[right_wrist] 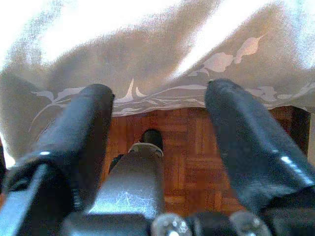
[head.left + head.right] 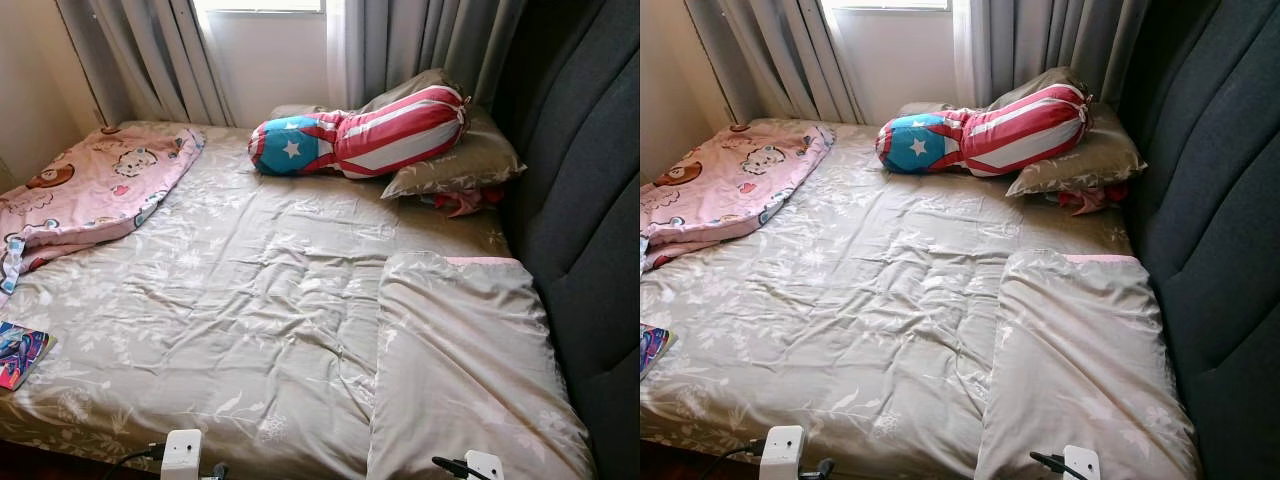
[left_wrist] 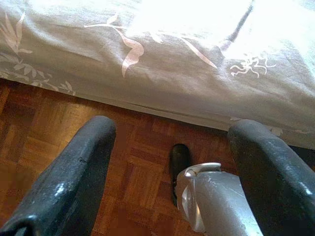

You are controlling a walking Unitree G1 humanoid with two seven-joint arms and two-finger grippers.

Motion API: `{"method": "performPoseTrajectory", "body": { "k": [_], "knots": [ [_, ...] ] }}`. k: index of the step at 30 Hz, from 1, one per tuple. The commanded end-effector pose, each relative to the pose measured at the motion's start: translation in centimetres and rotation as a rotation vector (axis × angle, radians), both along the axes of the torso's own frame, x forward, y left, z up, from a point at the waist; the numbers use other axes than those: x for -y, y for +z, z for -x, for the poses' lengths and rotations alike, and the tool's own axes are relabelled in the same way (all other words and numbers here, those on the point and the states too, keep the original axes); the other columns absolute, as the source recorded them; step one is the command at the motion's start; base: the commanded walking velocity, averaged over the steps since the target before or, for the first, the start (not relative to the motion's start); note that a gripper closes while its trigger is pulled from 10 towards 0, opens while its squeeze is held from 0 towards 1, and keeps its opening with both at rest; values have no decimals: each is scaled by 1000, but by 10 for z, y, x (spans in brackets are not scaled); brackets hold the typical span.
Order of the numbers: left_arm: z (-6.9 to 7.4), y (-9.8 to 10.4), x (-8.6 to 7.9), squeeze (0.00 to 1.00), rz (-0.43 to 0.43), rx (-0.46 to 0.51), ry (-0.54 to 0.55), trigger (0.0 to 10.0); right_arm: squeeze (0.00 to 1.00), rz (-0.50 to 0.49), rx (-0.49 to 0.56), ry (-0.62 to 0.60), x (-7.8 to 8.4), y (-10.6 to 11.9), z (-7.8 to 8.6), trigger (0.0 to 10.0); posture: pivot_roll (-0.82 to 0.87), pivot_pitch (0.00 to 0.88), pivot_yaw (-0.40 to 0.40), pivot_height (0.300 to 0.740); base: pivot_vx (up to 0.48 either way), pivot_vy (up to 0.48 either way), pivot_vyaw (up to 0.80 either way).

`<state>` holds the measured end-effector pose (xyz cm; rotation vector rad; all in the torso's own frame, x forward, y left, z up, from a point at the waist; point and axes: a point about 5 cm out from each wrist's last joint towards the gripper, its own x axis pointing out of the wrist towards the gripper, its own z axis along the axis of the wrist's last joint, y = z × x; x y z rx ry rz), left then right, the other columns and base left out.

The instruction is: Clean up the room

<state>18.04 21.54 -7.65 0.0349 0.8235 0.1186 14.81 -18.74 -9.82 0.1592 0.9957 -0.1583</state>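
Both pincers hang open and empty at the bed's [image 2: 250, 330] near edge — the left pincer [image 3: 172, 162] nearer the pink blanket [image 2: 90, 195] at the frame's upper left, the right pincer [image 1: 157, 132] nearer the folded quilt [image 2: 460, 370] at lower right.

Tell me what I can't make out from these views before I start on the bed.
- Red item: left eye view, mostly hidden under the grey pillow; what it is can't be told.
- Colourful book: cut off by the left edge in both eye views.
- Pink blanket: runs past the left edge.
- Under the bed: both wrist views, hidden by the bedsheet.
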Motion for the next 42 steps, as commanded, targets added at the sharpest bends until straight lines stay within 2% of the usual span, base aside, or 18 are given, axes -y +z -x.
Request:
{"method": "performPoseTrajectory", "body": {
  "k": [1, 2, 3, 31, 42],
  "knots": [
    [7, -3, -5, 0, -5, -37, 14, 10000, 1000, -5, -8, 24, -4, -1, 1, 10000, 9, 0, 5, 740, 0, 240, 0],
    [7, -3, -5, 0, -5, -37, 14, 10000, 1000, -5, -8, 26, -4, -1, 1, 10000, 9, 0, 5, 740, 0, 0, 0],
    [7, -3, -5, 0, -5, -38, 15, 10000, 0, -6, -7, 21, -5, -1, 1, 10000, 10, 0, 6, 740, 0, 0, 0],
    [9, -4, -6, 0, -5, -49, 13, 10000, 0, -12, -18, 51, -8, -2, 2, 10000, 14, 0, 4, 740, 0, 328, 0],
    [9, -5, -3, 0, -4, -50, 14, 10000, 0, -10, -25, 44, 2, -1, 4, 10000, 16, 0, 3, 740, 0, 344, 0]
  ]
}}
